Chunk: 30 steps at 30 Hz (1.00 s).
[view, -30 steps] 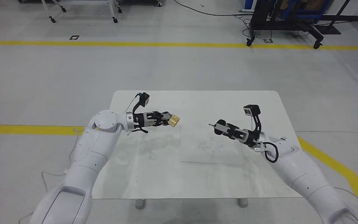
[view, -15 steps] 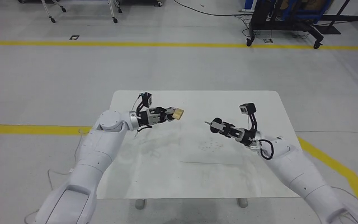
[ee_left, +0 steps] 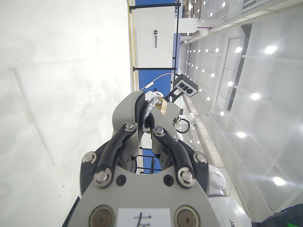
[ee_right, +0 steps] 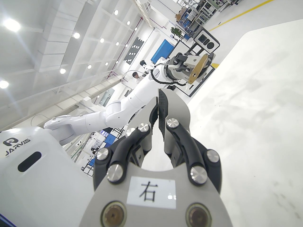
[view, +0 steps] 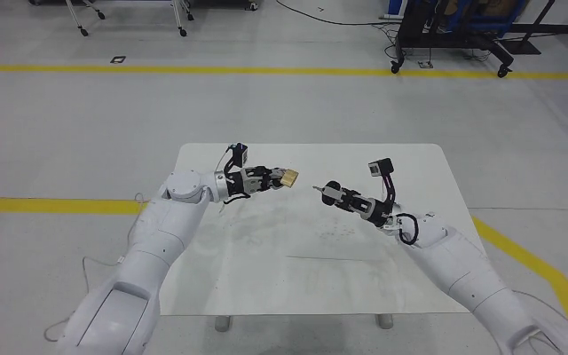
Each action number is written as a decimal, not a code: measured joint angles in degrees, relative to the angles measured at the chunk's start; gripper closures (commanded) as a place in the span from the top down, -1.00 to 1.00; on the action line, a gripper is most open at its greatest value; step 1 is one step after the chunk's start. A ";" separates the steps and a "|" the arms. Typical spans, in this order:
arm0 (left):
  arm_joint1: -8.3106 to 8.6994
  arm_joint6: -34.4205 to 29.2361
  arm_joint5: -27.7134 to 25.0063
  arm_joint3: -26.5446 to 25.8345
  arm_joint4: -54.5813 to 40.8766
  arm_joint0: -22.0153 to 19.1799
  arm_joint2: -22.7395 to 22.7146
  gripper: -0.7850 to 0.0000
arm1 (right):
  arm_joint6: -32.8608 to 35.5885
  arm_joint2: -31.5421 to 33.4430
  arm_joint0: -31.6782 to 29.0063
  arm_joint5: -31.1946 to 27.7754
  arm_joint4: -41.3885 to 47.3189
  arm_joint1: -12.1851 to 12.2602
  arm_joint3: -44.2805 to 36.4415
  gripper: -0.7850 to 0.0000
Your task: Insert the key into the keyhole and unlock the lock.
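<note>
Top view: I log my left hand (view: 276, 178) clamped on the brass lock (view: 288, 177), held above the desk (view: 355, 266); my right hand (view: 325, 192) pinches the key (view: 317, 188), its tip facing the lock, near but apart.

padlock (view: 288, 177): brass, held aloft | key (view: 316, 188): facing it, apart

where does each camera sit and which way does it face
Top view: above the arms, looking down at the table; both arms, lock, key show.
Left wrist view: on the left wrist, along its fingers clamping the lock.
Right wrist view: on the right wrist, past its shut fingers toward the lock.
Shared: all show the lock.
</note>
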 measured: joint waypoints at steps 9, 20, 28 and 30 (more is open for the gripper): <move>-0.97 -4.18 2.16 -0.08 -7.03 3.15 0.25 -1.00 | -6.11 0.24 0.16 5.78 -2.58 -1.37 -2.43 -1.00; -2.66 -11.38 2.39 5.65 -11.12 0.89 1.95 -1.00 | -10.12 -0.57 1.71 5.94 -0.78 -4.24 -0.51 -1.00; -3.33 -12.85 2.50 7.42 -12.37 0.23 2.27 -1.00 | -10.05 -1.86 3.20 9.58 -4.46 -5.97 0.88 -1.00; -3.49 -12.45 3.29 7.93 -12.97 0.03 2.18 -1.00 | -8.18 -2.15 3.25 9.95 -4.37 -6.20 0.72 -1.00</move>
